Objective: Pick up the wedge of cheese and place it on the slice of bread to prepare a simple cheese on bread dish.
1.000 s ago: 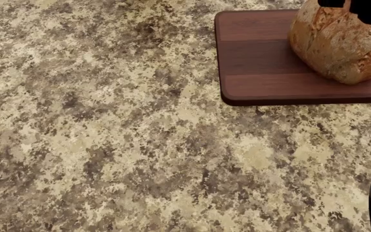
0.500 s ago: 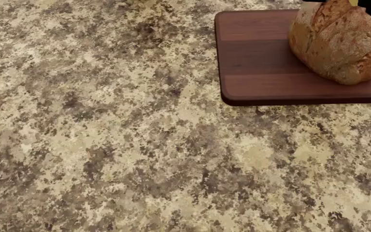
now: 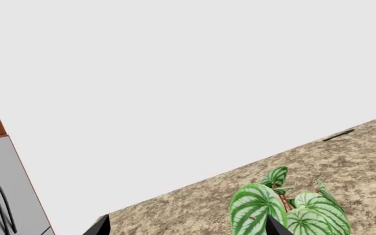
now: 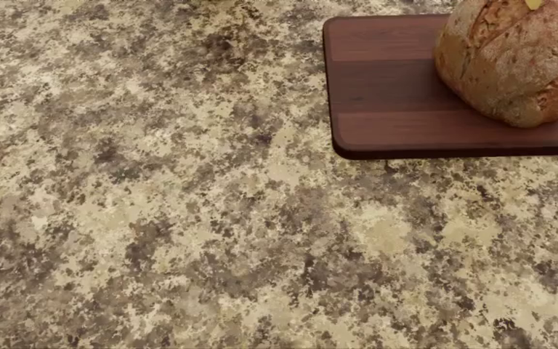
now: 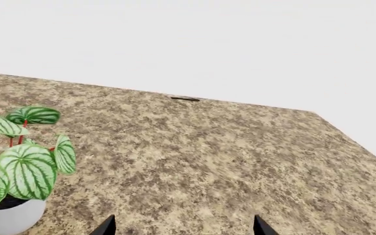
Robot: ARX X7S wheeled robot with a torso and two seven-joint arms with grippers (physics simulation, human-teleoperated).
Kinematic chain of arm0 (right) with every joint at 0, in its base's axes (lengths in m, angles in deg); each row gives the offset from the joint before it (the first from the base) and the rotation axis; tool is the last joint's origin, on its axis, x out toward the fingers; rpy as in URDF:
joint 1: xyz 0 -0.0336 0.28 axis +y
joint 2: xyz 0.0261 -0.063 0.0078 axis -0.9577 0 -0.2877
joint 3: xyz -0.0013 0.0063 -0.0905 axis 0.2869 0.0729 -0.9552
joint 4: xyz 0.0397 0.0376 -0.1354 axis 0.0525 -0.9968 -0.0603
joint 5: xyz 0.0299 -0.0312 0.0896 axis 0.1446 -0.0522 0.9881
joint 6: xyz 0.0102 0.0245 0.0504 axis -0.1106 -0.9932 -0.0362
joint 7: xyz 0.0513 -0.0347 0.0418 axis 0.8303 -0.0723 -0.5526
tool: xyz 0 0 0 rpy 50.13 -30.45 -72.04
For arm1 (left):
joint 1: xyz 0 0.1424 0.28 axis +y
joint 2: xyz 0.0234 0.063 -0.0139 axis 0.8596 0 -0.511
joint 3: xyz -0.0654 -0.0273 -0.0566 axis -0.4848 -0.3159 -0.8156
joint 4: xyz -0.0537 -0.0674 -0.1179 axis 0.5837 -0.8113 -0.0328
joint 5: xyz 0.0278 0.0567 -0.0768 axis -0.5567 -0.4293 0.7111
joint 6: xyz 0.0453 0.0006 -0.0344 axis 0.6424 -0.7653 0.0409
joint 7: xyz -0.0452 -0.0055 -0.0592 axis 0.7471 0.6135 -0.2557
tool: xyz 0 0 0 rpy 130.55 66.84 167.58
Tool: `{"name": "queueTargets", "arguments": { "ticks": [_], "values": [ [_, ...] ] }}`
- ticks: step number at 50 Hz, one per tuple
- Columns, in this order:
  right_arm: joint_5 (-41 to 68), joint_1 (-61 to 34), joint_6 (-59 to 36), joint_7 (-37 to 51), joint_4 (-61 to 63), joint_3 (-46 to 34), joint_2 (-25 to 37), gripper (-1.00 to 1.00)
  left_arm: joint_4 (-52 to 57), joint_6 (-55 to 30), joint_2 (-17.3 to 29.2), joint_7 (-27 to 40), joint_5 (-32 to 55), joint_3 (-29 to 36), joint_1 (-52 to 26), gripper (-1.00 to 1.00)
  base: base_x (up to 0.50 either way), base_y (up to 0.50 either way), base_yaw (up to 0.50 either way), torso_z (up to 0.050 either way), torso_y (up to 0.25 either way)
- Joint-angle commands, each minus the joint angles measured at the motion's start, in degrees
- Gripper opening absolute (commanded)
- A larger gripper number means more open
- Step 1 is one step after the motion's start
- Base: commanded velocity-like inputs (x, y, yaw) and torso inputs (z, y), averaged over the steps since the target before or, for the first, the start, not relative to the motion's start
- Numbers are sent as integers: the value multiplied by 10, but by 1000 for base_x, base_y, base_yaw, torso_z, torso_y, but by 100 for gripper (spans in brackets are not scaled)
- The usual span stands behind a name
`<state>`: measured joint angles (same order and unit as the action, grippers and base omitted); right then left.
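The slice of bread [image 4: 511, 62], a rounded golden-brown crusty piece, sits on a dark wooden board [image 4: 386, 109] at the head view's top right. A small pale yellow bit, the wedge of cheese [image 4: 534, 3], shows on top of the bread at the frame's upper edge, mostly cut off. Neither gripper appears in the head view. In the left wrist view my left gripper [image 3: 186, 227] is open, its dark fingertips wide apart over the counter with nothing between them. My right gripper [image 5: 184, 227] is likewise open and holds nothing.
The speckled granite countertop [image 4: 211, 218] fills the head view. A striped green plant [image 5: 18, 166] in a white pot [image 5: 11, 215] stands on the counter, and the plant [image 3: 293, 208] also shows in the left wrist view. A grey appliance [image 3: 5, 186] is beside the counter's end.
The dark right arm and gripper that hung over the bread a second ago have left the head view. The yellow cheese bit now shows uncovered on the bread.
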<state>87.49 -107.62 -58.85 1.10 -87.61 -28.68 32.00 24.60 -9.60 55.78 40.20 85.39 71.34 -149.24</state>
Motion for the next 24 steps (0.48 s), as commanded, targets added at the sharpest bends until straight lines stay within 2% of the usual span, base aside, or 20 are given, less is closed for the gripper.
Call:
{"name": "queueTargets", "arguments": {
  "ticks": [1, 5, 13, 24],
  "values": [
    [240, -23, -47, 201, 152, 21, 52, 100, 1, 2, 2, -1, 0, 0, 1, 100, 0, 0, 0, 0, 0],
    [355, -12, -23, 285, 218, -3, 73, 100, -1, 1, 1, 2, 1, 2, -1, 100, 0, 0, 0, 0, 0],
    [501, -41, 43, 369, 313, -62, 81, 100, -2, 2, -1, 3, 2, 2, -3, 100, 0, 0, 0, 0, 0],
    [545, -44, 145, 379, 445, -114, 132, 100, -1, 0, 0, 9, 8, 3, -6, 100, 0, 0, 0, 0, 0]
  ]
}}
